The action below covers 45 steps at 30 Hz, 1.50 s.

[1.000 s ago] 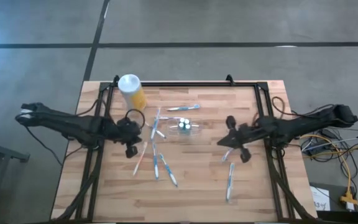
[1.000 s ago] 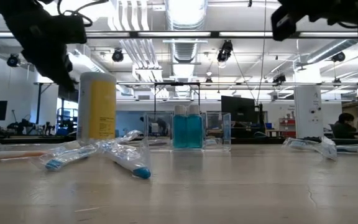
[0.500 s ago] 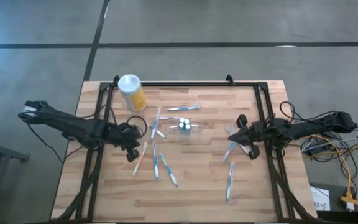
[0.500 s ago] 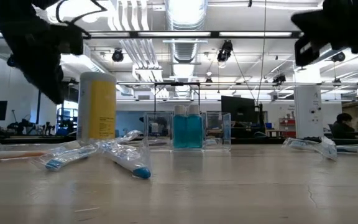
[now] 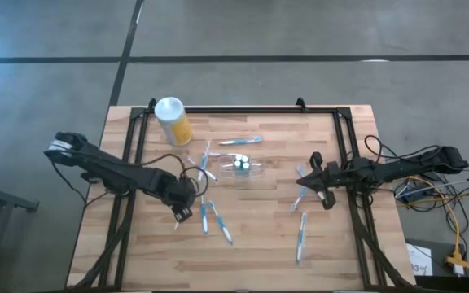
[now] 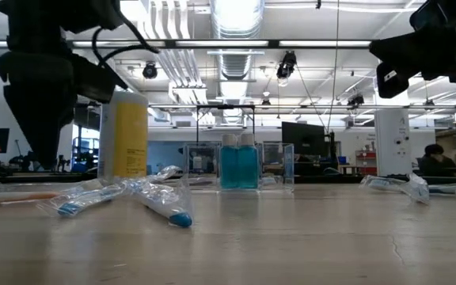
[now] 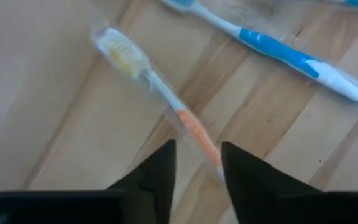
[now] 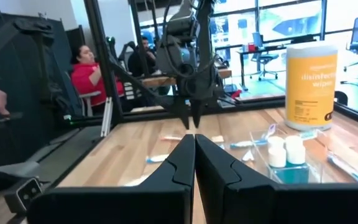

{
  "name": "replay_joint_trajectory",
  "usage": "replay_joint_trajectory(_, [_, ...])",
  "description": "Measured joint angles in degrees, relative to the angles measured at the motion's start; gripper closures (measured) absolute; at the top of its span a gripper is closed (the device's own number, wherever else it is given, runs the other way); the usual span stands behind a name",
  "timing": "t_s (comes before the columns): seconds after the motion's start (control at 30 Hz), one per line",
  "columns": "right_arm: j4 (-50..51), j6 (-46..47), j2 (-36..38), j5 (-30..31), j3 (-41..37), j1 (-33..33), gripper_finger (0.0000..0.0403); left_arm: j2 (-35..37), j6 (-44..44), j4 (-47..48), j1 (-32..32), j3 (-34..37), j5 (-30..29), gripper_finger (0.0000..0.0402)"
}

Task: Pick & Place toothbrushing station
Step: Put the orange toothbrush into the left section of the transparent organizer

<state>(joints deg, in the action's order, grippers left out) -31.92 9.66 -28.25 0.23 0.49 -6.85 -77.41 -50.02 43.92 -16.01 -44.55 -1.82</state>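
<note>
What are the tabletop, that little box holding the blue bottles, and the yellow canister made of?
The tabletop looks like unpainted wood: pale planks with grain lines and a matte surface. The toothbrushing station seems to be clear hard plastic, since the room and the blue bottles inside show straight through its walls. The yellow canister appears to be smooth plastic with a printed label and white lid, though the pictures cannot confirm that.

Left dark six-joint arm reached inward from table's left edge, its two-finger gripper pointed downward, fingers parted slightly. Right dark arm reached in from right edge, gripper fingers pressed together.
</note>
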Motion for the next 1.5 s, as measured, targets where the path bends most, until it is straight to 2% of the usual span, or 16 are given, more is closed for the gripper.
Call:
replay_joint_trajectory(0.17, [0.0, -0.9, 0.0, 0.3, 0.0, 0.0, 0.0394, -6.0, -1.0, 1.1, 0.2, -3.5, 0.7, 0.0196])
replay_joint_trajectory(0.33, [-0.1, -0.9, 0.0, 4.2, 0.0, 0.0, 0.0394, -11.3, -1.1, 2.4, 1.2, -4.5, 0.0, 0.0140])
replay_joint_trajectory(0.43, [-0.1, -1.7, 0.0, 4.6, 0.0, 0.0, 0.0394, -13.6, -0.5, 2.2, 1.8, -4.5, -1.2, 0.0126])
replay_joint_trajectory(0.57, [-0.4, -2.4, 0.0, 4.6, 0.0, 0.0, 0.0394, -14.6, 1.9, 1.8, 2.9, -4.5, -1.3, 0.0129])
replay_joint_trajectory(0.73, [-0.6, -2.8, 0.1, 4.8, 0.0, 0.0, 0.0394, -14.9, 3.8, 1.0, 3.8, -4.4, 0.2, 0.0168])
replay_joint_trajectory(1.03, [-0.6, -2.8, 0.0, 4.9, 0.0, 0.0, 0.0394, -14.9, 6.6, -0.2, 4.7, -4.2, 1.0, 0.0353])
replay_joint_trajectory(1.1, [-0.5, -2.8, 0.0, 4.9, 0.0, 0.0, 0.0394, -14.9, 7.2, -0.1, 4.7, -4.2, 1.2, 0.0382])
replay_joint_trajectory(1.23, [-0.2, -2.8, 0.0, 4.9, 0.0, 0.0, 0.0394, -14.4, 7.7, 1.6, 4.8, -4.8, 0.3, 0.0385])
replay_joint_trajectory(1.33, [0.0, -3.2, 0.0, 4.9, 0.0, 0.0, 0.0394, -12.9, 7.9, 6.1, 4.8, -6.0, -3.2, 0.0391])
replay_joint_trajectory(1.5, [0.0, -3.2, 0.0, 4.9, 0.0, 0.0, 0.0394, -5.3, 8.9, 9.6, 4.8, -9.1, -6.7, 0.0400])
